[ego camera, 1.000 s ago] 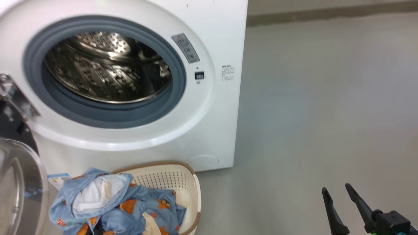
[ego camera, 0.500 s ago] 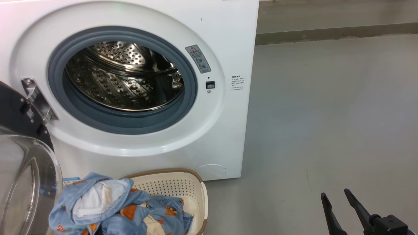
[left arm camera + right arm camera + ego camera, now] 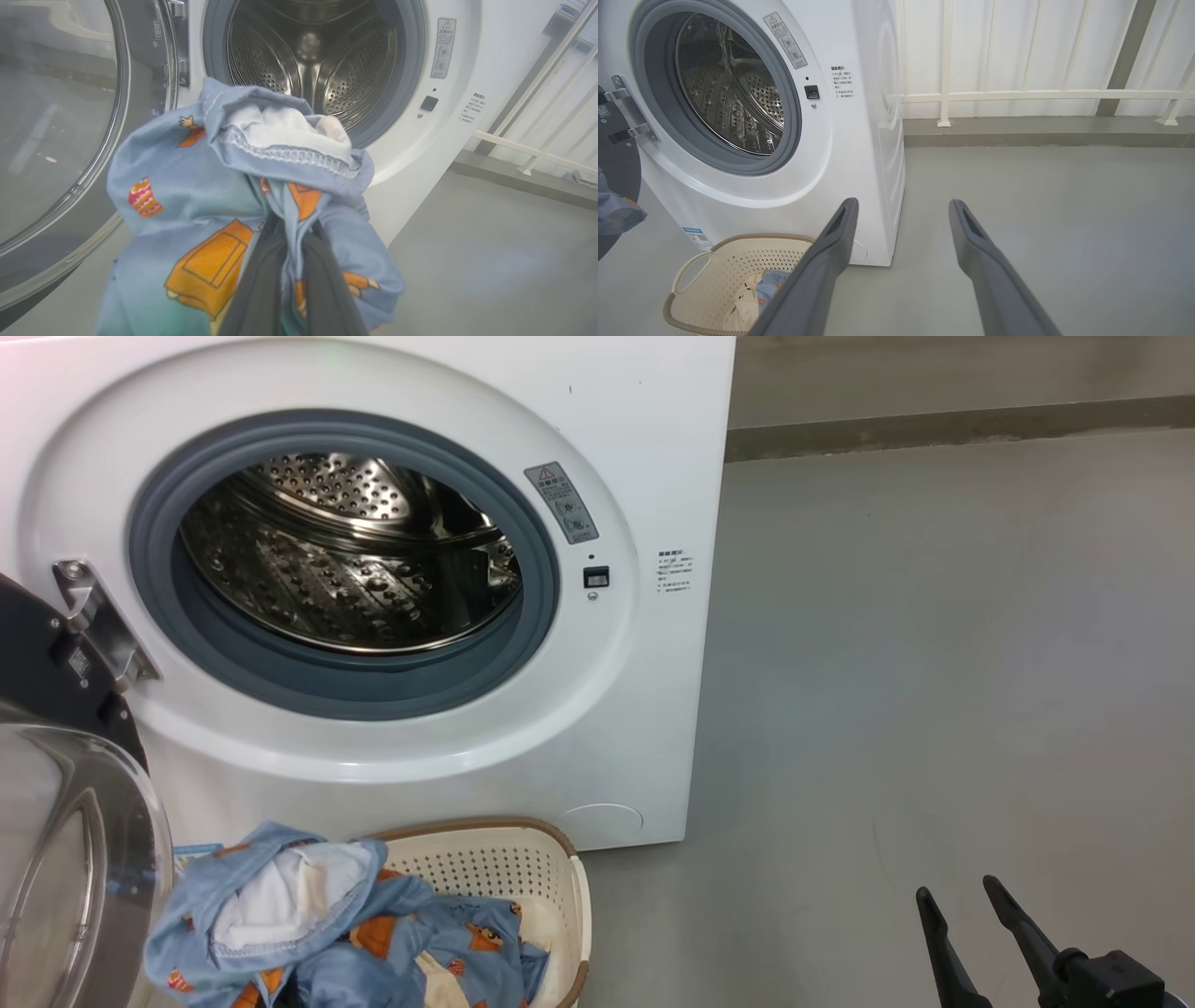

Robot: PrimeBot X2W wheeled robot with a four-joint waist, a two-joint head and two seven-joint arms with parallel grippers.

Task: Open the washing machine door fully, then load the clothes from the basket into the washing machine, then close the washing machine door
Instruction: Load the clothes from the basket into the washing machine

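Observation:
The white washing machine [image 3: 644,448] stands with its steel drum [image 3: 345,560] exposed. The washing machine door [image 3: 65,859] hangs swung out at the left, glass bowl towards me. Below it sits the cream basket [image 3: 504,868] with blue printed clothes [image 3: 457,947] in it. My left gripper [image 3: 292,228] is shut on a light-blue garment [image 3: 210,186] with white lining. The garment is lifted in front of the drum opening [image 3: 308,51], and in the head view it is bunched above the basket's left end [image 3: 271,915]. My right gripper [image 3: 957,889] is open and empty over the floor right of the machine.
Bare grey floor [image 3: 934,663] stretches to the right of the machine. A white railing [image 3: 1017,95] and panelled wall run behind it. The open door blocks the left side. A blue label [image 3: 697,235] marks the machine's lower corner.
The head camera has shifted, moving the whole picture right and down. Against the basket, the held garment sits slightly higher. The right gripper stays open and still.

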